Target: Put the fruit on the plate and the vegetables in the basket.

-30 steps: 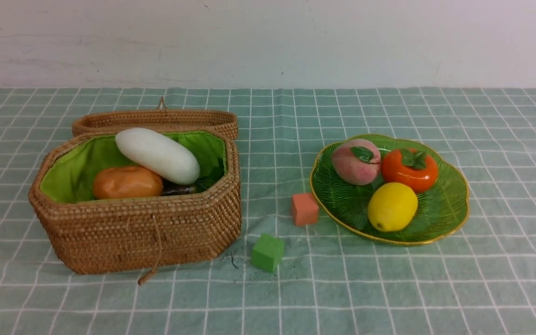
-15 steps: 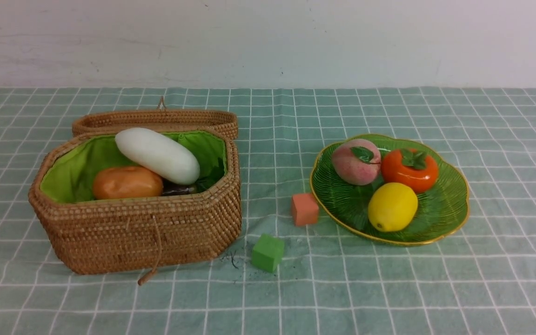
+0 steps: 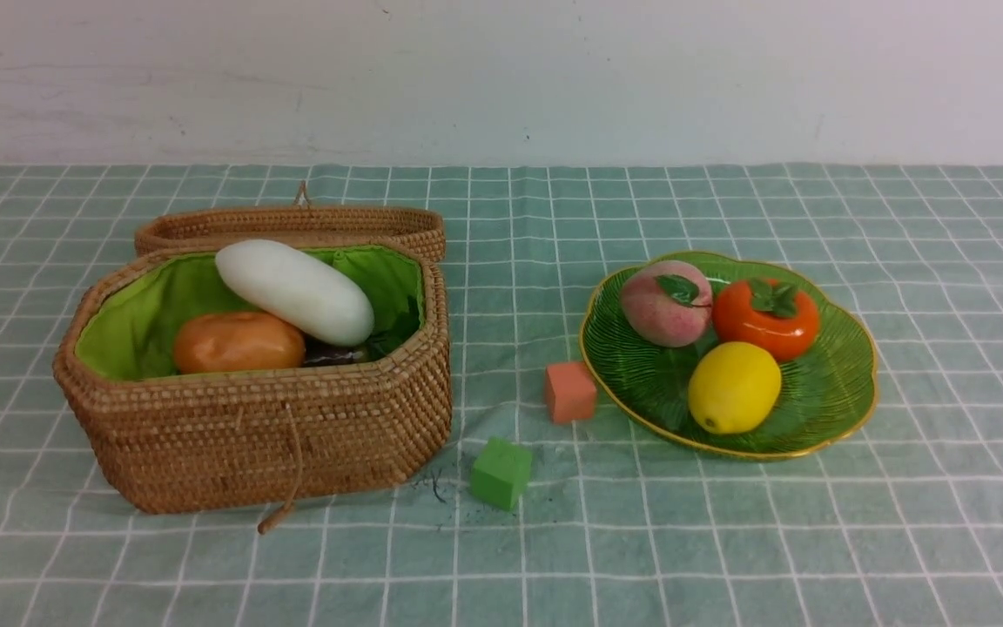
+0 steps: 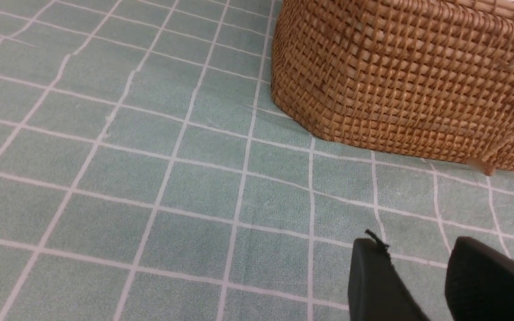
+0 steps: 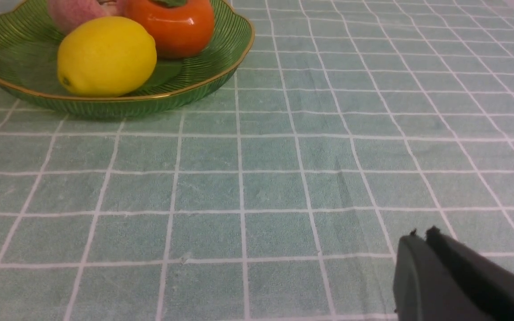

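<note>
Nearest the robot, the left gripper (image 4: 417, 263) hung partly open and empty over the checked cloth (image 3: 728, 540) beside the basket (image 3: 258, 435); the right gripper (image 5: 424, 238) was closed on nothing. Farther off, radish (image 3: 292, 292) and potato (image 3: 238, 341) lay in the basket, while lemon (image 3: 734, 387), peach (image 3: 665, 303) and persimmon (image 3: 767, 318) sat on the plate (image 3: 841, 383). No writing was readable.

Bare cloth (image 3: 728, 540) up front, wide open. Betw. basket (image 3: 258, 435) & plate (image 3: 824, 409), orange cube (image 3: 570, 392) & green cube (image 3: 501, 472) clutter the lane. Back strip's free.
</note>
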Controlling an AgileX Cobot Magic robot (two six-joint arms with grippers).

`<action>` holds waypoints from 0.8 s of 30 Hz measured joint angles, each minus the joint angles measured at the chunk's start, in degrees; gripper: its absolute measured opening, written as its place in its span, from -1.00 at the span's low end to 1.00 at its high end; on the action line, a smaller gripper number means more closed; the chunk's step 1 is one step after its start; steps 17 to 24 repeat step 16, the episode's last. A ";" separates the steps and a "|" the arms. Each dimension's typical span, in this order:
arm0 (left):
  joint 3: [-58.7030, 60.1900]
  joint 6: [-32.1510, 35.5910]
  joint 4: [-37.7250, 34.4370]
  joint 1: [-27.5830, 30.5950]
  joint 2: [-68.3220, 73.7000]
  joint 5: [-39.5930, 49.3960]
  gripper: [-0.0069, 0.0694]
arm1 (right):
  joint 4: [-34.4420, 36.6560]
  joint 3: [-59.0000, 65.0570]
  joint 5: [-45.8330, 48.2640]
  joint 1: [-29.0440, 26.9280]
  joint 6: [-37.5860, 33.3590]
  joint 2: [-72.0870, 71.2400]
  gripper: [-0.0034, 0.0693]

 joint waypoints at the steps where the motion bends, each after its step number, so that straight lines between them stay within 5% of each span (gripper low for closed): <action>1: 0.00 0.00 0.01 -0.71 0.00 0.00 -0.19 | 0.00 0.00 0.00 0.00 0.00 0.00 -0.84; 24: 0.00 0.00 0.06 -1.02 0.00 0.00 -0.19 | 0.00 0.00 0.00 0.00 0.00 0.00 -0.79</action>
